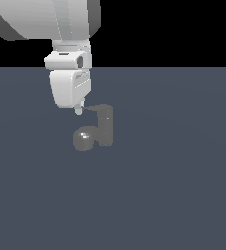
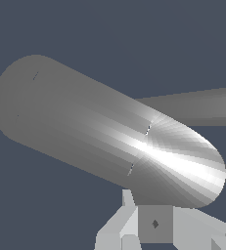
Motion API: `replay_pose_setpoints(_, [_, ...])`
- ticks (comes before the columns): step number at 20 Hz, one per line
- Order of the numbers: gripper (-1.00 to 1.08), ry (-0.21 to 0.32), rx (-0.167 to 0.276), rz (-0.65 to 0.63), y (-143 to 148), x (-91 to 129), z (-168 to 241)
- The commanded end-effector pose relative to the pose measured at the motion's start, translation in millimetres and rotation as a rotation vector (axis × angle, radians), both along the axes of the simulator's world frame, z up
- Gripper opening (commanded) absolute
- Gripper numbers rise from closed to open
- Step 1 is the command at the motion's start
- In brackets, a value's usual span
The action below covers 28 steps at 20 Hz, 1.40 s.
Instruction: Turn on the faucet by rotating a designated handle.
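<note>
The faucet (image 1: 101, 128) stands on the flat slate-blue tabletop (image 1: 173, 195), slightly toward the exterior view's left of the middle; it is dull grey, with an upright cylindrical body and a rounded bulbous spout (image 1: 83, 139) low on the side toward the exterior view's left, a bright highlight on its dome. From the top of the cylinder the handle (image 1: 91, 110), a thin flat blade, projects toward the exterior view's left. The white arm comes down from the upper left of that view, and the hand (image 1: 79, 110) hangs with its tip right at the free end of the handle, seemingly touching it, though the render is too coarse to be sure of contact. Only one pale fingertip is visible there, so whether the fingers are spread or pressed together cannot be told. In the wrist view a big grey rounded part of the faucet (image 2: 109, 136) with a bright streak fills the middle, a flat grey bar behind it is likely the handle (image 2: 202, 105), and pale finger parts (image 2: 129, 227) lie just beside the rounded body
</note>
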<state>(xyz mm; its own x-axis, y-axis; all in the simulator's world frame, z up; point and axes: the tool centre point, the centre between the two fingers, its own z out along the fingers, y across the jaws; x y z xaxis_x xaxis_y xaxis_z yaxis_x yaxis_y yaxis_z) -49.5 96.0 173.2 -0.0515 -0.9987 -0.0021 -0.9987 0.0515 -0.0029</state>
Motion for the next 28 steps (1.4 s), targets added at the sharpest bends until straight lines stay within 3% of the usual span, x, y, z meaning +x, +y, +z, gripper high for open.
replay_pose_setpoints(1, [-1.00, 0.003, -0.002, -0.007, -7.8, -7.4, -0.4])
replay_pose_setpoints(4, [-1.00, 0.000, 0.000, 0.001, -3.6, -7.0, 0.4])
replay_pose_setpoints(21, [-1.00, 0.003, -0.002, -0.006, -82.1, -27.3, -0.1])
replay_pose_setpoints(22, [-1.00, 0.003, -0.002, -0.006, -82.1, -27.3, -0.1])
replay_pose_setpoints(23, [-1.00, 0.000, 0.001, 0.028, -60.6, -26.0, 0.4])
replay_pose_setpoints(28, [-1.00, 0.001, 0.000, 0.018, -87.8, -13.4, 0.1])
